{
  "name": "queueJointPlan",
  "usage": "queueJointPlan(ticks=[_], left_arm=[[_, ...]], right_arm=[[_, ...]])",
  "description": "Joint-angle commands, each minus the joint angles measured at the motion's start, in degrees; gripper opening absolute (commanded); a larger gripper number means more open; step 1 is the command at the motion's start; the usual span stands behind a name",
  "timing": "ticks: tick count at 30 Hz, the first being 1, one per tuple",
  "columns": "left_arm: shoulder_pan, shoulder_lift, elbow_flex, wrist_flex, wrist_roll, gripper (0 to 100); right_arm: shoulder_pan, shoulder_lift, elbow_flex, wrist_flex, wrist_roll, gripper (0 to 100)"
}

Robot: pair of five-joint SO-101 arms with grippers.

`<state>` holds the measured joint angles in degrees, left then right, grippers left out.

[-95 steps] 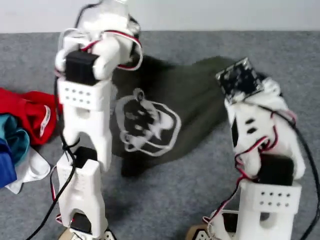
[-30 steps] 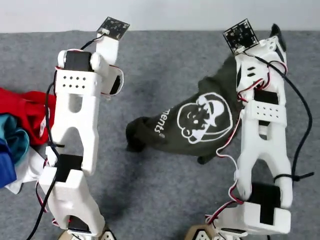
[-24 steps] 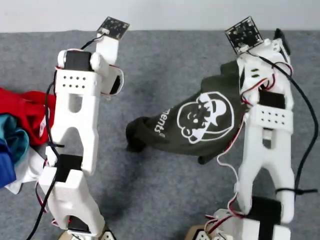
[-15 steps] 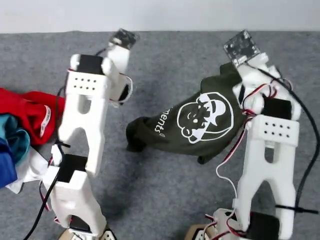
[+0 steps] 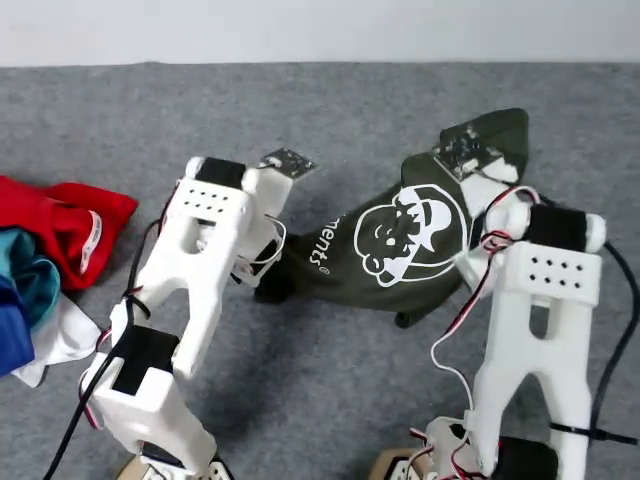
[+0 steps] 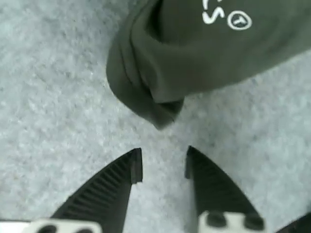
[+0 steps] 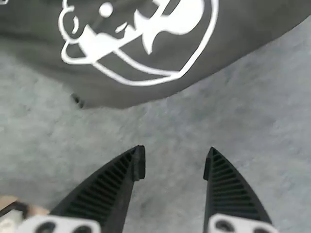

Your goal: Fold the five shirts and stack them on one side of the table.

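Note:
A dark green shirt (image 5: pixel 390 245) with a white round print lies crumpled in the middle of the grey table. Its bunched left end (image 6: pixel 146 92) lies just ahead of my left gripper (image 6: pixel 163 165), which is open with nothing between its fingers. My right gripper (image 7: pixel 175 170) is open too, over bare carpet close to the printed edge of the shirt (image 7: pixel 141 48). In the high view the left arm (image 5: pixel 215 240) stands by the shirt's left end and the right arm (image 5: pixel 530 260) by its right side.
A heap of other shirts lies at the table's left edge: red (image 5: pixel 60 225), teal (image 5: pixel 30 275), blue (image 5: pixel 10 330) and white (image 5: pixel 60 335). Bare grey carpet (image 5: pixel 330 390) spreads in front of the green shirt and behind it up to the wall.
The right gripper has let go of the green shirt, which dropped onto the table. Both arms have swung down and back; the left gripper has come to the shirt's left end.

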<state>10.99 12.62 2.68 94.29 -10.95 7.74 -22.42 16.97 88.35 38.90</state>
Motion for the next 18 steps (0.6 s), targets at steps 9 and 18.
queueJointPlan(ticks=[9,18], left_arm=[[-0.1,0.4,6.9,-12.2,-0.5,20],[0.2,13.3,0.1,-12.7,2.6,19]], right_arm=[[0.8,-2.2,4.0,1.0,-5.7,20.5],[0.8,-2.2,4.0,1.1,-5.6,20.5]])
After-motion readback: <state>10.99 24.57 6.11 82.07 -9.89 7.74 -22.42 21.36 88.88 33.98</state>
